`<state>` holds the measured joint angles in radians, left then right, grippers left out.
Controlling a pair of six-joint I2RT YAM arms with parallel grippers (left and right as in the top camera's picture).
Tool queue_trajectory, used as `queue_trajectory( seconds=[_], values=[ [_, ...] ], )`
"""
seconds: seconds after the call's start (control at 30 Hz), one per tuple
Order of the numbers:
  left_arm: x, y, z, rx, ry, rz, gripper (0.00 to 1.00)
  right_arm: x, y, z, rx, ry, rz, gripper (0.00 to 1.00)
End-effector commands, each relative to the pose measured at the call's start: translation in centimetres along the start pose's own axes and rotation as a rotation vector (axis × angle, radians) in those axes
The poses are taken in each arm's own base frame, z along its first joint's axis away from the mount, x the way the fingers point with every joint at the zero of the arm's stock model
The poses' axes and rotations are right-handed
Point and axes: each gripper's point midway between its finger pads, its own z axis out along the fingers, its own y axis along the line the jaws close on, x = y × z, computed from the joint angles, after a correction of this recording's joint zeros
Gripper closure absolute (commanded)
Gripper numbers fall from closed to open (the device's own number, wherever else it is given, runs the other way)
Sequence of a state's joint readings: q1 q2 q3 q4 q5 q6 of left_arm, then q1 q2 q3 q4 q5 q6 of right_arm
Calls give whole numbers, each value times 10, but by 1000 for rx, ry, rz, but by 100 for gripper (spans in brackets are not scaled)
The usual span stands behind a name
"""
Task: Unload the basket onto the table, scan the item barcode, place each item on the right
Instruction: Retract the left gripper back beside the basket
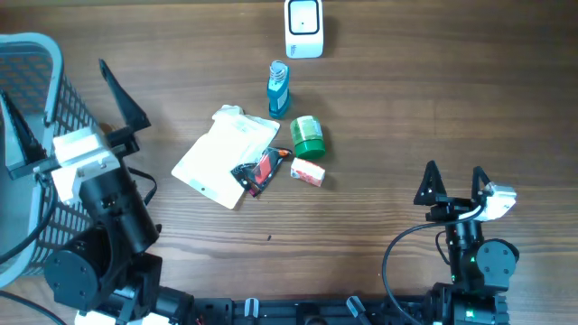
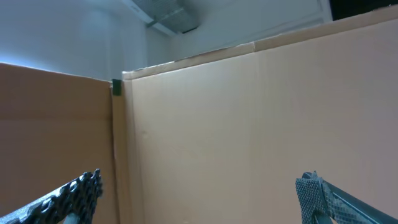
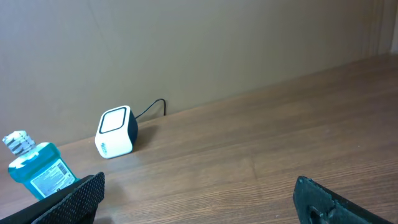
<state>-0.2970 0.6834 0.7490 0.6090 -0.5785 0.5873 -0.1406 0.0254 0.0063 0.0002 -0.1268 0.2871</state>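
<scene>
Right gripper (image 1: 454, 169) is hanging spread wide and empty; left gripper (image 1: 56, 90) also, but facing a cardboard wall (image 2: 249, 124). Blue bottle (image 1: 279, 88) is standing upright ahead-left of the right arm, near the scanner (image 1: 303, 27); this arm is looking better placed.

On my table (image 1: 452, 90) I count one white scanner (image 1: 303, 27), one blue bottle (image 1: 279, 88), one green tub (image 1: 307, 137), one white pouch (image 1: 224, 155), one red-and-black packet (image 1: 260, 171), one small box (image 1: 308, 171), one mesh basket (image 1: 36, 54), two grippers of mine, left gripper (image 1: 51, 81), right gripper (image 1: 454, 169)
</scene>
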Motion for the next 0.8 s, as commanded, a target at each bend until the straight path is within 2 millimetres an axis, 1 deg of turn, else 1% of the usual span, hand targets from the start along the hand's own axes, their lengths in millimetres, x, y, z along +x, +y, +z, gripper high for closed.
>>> queue_trajectory(
  seconds=[0.0,0.07,0.1,0.17,0.37,0.43,0.47,0.6,0.67,0.77],
  values=[
    [2,23,5,-84,1,56,0,-2,-1,0,7,-9,3,0],
    [5,36,7,-122,5,86,0,-2,-1,0,7,-9,3,0],
    [8,38,9,-125,13,90,0,-2,-1,0,7,-9,3,0],
    [12,38,10,-118,20,90,0,-2,-1,0,7,-9,3,0],
    [12,37,10,-115,22,91,0,-2,-1,0,7,-9,3,0],
    [12,37,10,-115,21,48,0,-2,-1,0,7,-9,3,0],
    [14,36,10,-113,23,-30,0,-2,-1,0,7,-9,3,0],
    [24,30,10,-93,49,-237,0,-2,-1,0,7,-9,3,0],
    [25,26,10,-69,53,-247,0,-2,-1,0,7,-9,3,0],
    [25,25,10,-65,53,-247,0,-2,-1,0,7,-9,3,0]
  ],
)
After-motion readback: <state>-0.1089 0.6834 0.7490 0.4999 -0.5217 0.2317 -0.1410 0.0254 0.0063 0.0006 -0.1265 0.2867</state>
